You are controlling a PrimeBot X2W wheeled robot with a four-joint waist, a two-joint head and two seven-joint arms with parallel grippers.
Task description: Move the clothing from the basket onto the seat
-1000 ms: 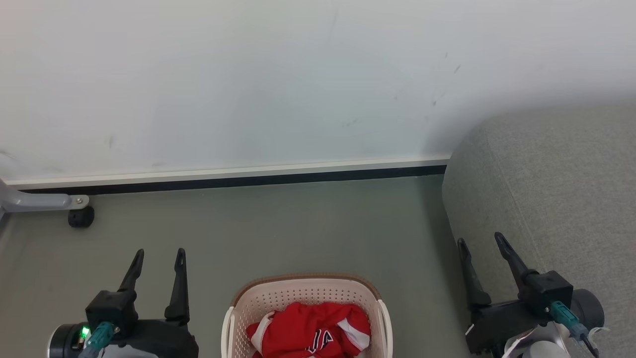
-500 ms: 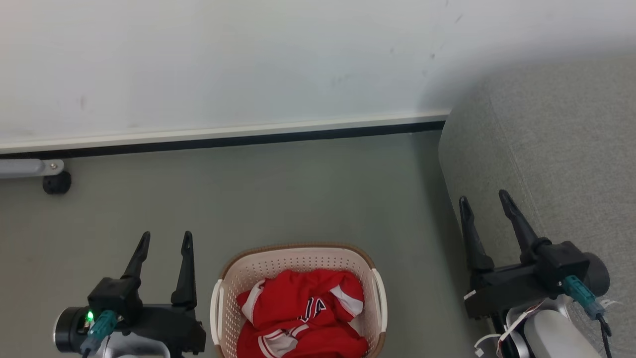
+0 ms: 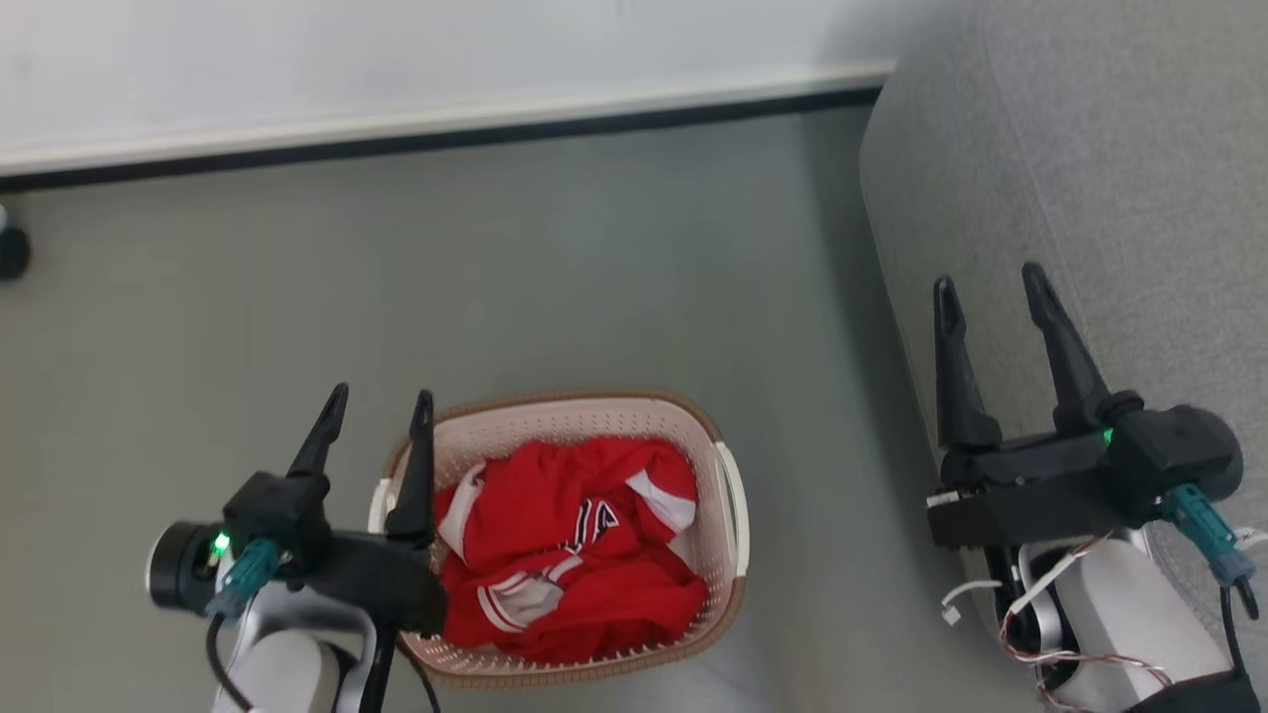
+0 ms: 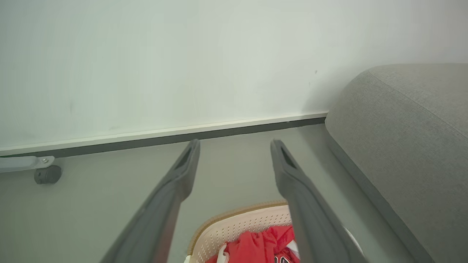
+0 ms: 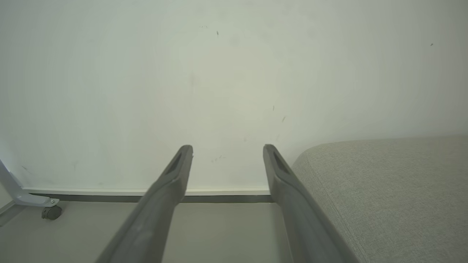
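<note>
Red clothing (image 3: 570, 540) with white trim and dark lettering lies heaped in the cream basket (image 3: 721, 495) on the floor; the left wrist view catches both, the clothing (image 4: 256, 246) and the basket (image 4: 234, 228), at its bottom edge. My left gripper (image 3: 381, 404) stands open and empty beside the basket's left rim, its right finger over the rim's edge; its own view shows it spread wide (image 4: 236, 144). The grey seat (image 3: 1109, 149) fills the right side. My right gripper (image 3: 991, 282) is open and empty over the seat's left edge, seen also from its wrist (image 5: 227, 148).
A pale wall with a dark baseboard (image 3: 446, 134) runs along the far side. A black castor (image 3: 12, 253) sits at the far left on the floor. Bare grey floor (image 3: 555, 267) lies between the basket, the wall and the seat.
The head camera has tilted down, so the basket, floor and seat sit higher in the picture and more of the basket shows. Both grippers stay open.
</note>
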